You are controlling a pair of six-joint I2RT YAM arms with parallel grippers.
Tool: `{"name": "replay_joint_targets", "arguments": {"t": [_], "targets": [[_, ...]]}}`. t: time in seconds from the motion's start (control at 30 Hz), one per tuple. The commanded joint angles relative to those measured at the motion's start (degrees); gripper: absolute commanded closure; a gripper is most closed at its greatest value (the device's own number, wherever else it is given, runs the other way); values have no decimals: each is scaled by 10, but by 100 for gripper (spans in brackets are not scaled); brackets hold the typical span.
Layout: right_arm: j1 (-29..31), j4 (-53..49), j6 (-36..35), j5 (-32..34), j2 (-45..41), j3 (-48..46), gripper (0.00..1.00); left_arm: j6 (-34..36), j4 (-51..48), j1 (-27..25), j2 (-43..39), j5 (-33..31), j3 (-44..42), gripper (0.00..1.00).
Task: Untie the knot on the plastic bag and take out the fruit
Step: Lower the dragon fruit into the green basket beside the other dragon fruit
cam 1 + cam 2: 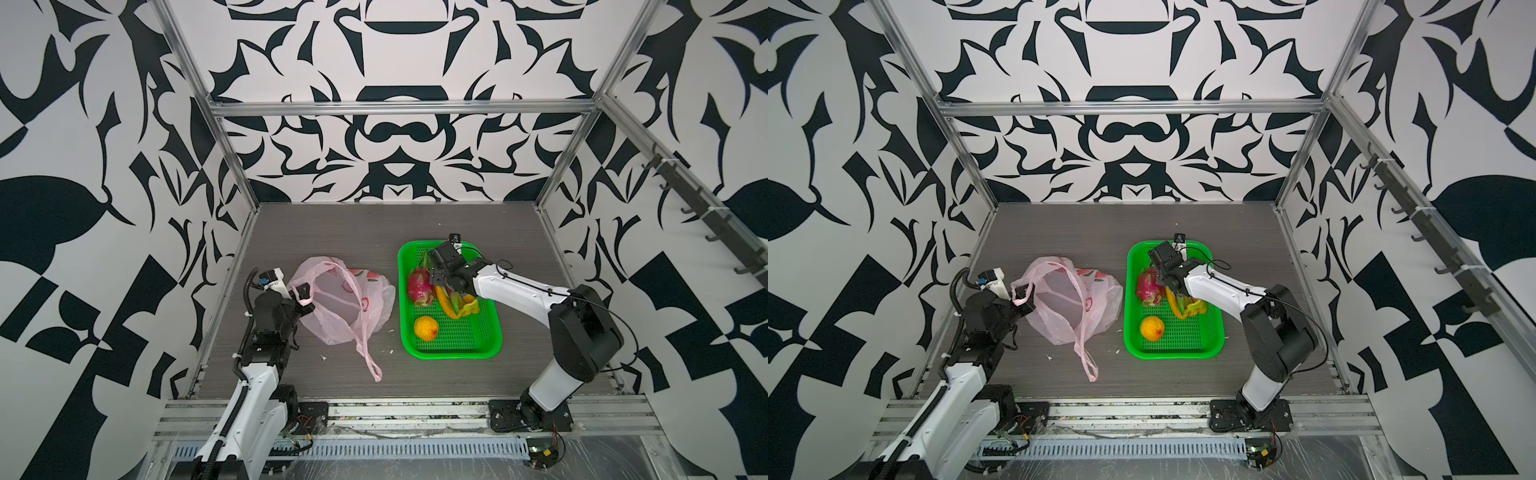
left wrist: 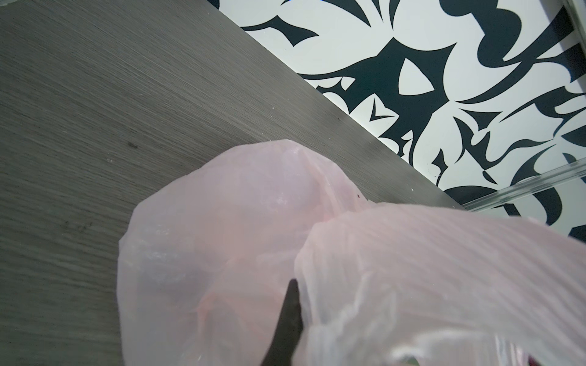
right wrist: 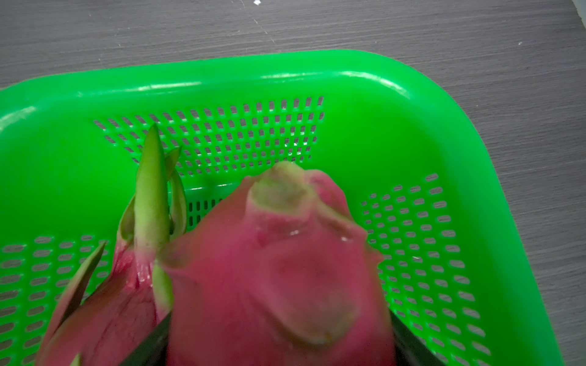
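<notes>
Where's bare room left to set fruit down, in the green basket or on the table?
Basket: bare mesh in the near right corner, beside the orange fruit, and at the far end beyond the dragon fruit in the right gripper. Its middle is crowded with the other dragon fruit and bananas. Table: bare behind the plastic bag.

Both top views share the whole table (image 1: 332, 232) (image 1: 1059, 232) from high above; wrist views look close-up.

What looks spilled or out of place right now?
Only small white scraps on the grey wood-grain table beside the pale pink plastic bag; what they are is unclear. Nothing else stands out.
</notes>
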Motion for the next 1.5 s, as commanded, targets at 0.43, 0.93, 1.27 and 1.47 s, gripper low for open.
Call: {"name": "replay_joint_targets", "arguments": {"t": [0.43, 0.93, 1.27, 1.47], "targets": [[-2, -12, 14, 12, -5, 27, 24, 4, 10, 1, -2, -1, 4, 100], [-2, -26, 16, 15, 2, 41, 10, 3, 15, 1, 1, -4, -1, 100], [-1, -27, 20, 19, -8, 40, 1, 2, 15, 1, -2, -5, -2, 100], [-1, -28, 19, 20, -21, 39, 1, 0, 25, 1, 7, -5, -2, 100]]}}
